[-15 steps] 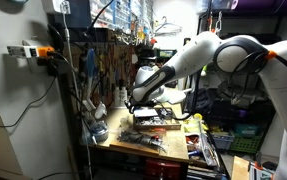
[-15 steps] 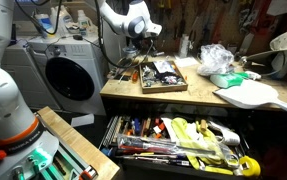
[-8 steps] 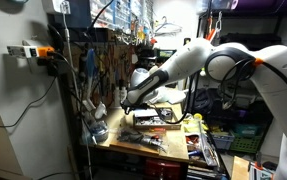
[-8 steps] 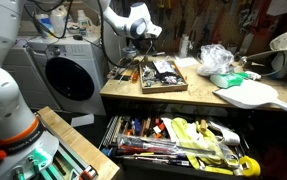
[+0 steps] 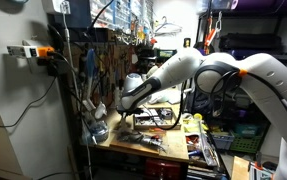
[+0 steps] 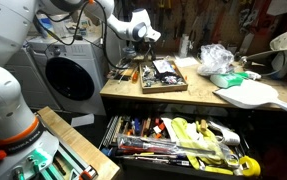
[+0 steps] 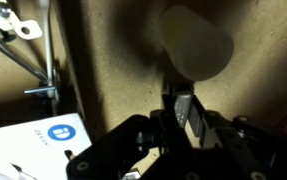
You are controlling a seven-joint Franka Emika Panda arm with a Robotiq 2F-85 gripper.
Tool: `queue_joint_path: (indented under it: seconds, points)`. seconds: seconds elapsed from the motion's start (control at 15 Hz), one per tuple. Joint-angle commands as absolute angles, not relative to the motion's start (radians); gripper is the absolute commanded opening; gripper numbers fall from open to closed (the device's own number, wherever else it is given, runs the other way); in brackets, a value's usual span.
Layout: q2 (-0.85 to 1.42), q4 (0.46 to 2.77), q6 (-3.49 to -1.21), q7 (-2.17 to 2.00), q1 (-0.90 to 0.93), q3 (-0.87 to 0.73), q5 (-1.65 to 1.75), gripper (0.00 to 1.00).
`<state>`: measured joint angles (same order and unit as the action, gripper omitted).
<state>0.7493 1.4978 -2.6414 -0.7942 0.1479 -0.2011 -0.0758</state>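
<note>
- Gripper (image 7: 180,112) hangs over the bench (image 7: 113,60); the jaws seem clenched.
- Whether anything is grasped, I cannot tell.
- White cylinder (image 7: 195,40) at 12 o'clock, near, untouched.
- Card (image 7: 33,145) at 8 o'clock.

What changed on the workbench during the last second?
The gripper swung down and leftward in an exterior view, off the tool tray toward the wall end of the workbench. It visibly gripped or released nothing. In the wrist view a pale cylinder lies just ahead of it. The tool tray, washing machine and crumpled plastic bag stayed put.
</note>
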Motion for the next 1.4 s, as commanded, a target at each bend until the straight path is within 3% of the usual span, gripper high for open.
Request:
queue_joint_path:
  seconds: [0.0,0.07,0.13,0.27,0.67,0.73,1.33]
  points:
    - [0.799,1.423,-2.587,-0.861,0.169,-0.231,-0.046,0.07]
    - [0.803,1.414,-2.574,-0.861,0.167,-0.228,-0.045,0.08]
    - [0.801,1.411,-2.555,-0.859,0.165,-0.225,-0.043,0.45]
    - [0.793,1.404,-2.535,-0.847,0.157,-0.216,-0.043,0.52]
    - [0.700,1.455,-2.514,-0.763,0.117,-0.175,-0.060,0.96]
    - [0.675,1.476,-2.493,-0.719,0.103,-0.161,-0.063,1.00]
    - [0.427,1.747,-2.338,-0.298,-0.005,-0.083,-0.086,1.00]
